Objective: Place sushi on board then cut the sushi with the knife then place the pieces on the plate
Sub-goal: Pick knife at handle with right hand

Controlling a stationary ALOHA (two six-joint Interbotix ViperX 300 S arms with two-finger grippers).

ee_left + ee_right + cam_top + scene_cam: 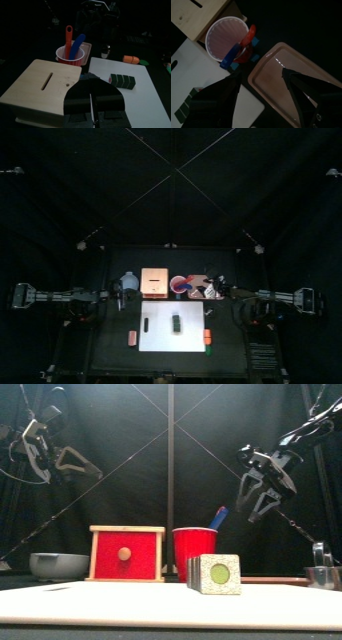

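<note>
Sushi roll (214, 573) hides part of red cup (195, 544); left gripper (90, 82) closed empty, right gripper (261, 73) open.

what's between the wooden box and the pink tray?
A red cup holding a blue toy knife and a red toy knife stands between the pale wooden box and the flat pink tray; top and right wrist views show it.

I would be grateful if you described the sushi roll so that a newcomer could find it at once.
Start with the white cutting board across the table's front. Near its middle, in front of the red cup, lies the sushi roll. It is the only dark green block there; the toys beside it are pink, or orange and green.
</note>
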